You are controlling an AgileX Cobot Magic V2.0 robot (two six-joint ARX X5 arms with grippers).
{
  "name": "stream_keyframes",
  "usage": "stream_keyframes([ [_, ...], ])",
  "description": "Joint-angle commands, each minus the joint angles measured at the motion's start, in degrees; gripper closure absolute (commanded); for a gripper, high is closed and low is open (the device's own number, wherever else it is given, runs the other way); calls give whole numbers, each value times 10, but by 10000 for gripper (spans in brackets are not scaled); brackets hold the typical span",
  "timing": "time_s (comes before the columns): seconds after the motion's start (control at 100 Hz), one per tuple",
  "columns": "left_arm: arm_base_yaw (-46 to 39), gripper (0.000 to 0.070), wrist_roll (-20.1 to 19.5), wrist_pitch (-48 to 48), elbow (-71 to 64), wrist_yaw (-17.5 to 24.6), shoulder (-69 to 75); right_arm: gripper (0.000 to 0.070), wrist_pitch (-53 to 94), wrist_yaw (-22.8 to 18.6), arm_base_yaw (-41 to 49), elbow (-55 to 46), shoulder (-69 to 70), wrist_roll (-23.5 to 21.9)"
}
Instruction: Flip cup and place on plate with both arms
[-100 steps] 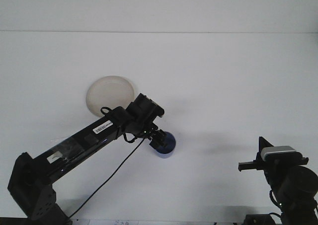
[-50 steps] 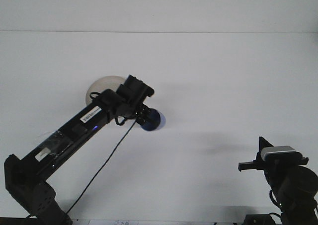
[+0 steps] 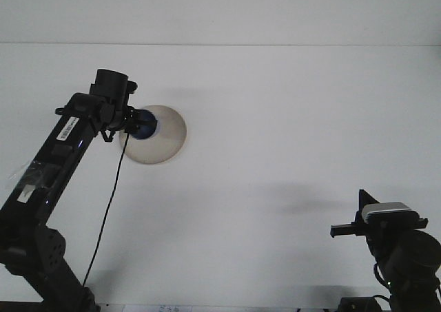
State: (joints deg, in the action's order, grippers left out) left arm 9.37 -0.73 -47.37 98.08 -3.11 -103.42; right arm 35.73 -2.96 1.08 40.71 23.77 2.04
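Observation:
The blue cup (image 3: 147,127) is held over the left part of the white plate (image 3: 167,137), which lies on the white table at the back left. My left gripper (image 3: 137,124) is shut on the cup, and its wrist hides the cup's left side. Whether the cup touches the plate cannot be told. My right gripper (image 3: 343,231) is held well above the table at the front right, far from the cup and plate, with nothing seen in it.
The white table (image 3: 289,133) stretches back to a pale wall. A black cable (image 3: 110,209) hangs from the left arm toward the front edge. The right arm's base (image 3: 406,257) stands at the front right corner.
My left arm has swung back and to the left, carrying the blue cup from the table's middle to over the plate. The right arm has not moved.

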Motion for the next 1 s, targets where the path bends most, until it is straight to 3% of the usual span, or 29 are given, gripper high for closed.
stream_keyframes([
  [0.0, -3, 690, -1, 5, 10, 1, -26, 700, -6, 0, 1, 5, 4, -9],
  [0.24, -8, 662, 2, 9, 10, 1, -72, 700, -6, 0, 1, 5, 4, -10],
  [0.29, -8, 576, 4, 11, 10, 1, -74, 700, -6, 0, 1, 5, 4, -10],
  [0.42, -9, 256, 17, 13, 14, 1, -74, 700, -6, 0, 1, 5, 4, -10],
  [0.5, -12, 145, 17, 5, 26, 1, -74, 700, -5, 0, 1, 5, 4, -10],
  [0.99, -31, 144, 48, -54, 130, 16, -7, 700, -6, 0, 1, 5, 4, -10],
])
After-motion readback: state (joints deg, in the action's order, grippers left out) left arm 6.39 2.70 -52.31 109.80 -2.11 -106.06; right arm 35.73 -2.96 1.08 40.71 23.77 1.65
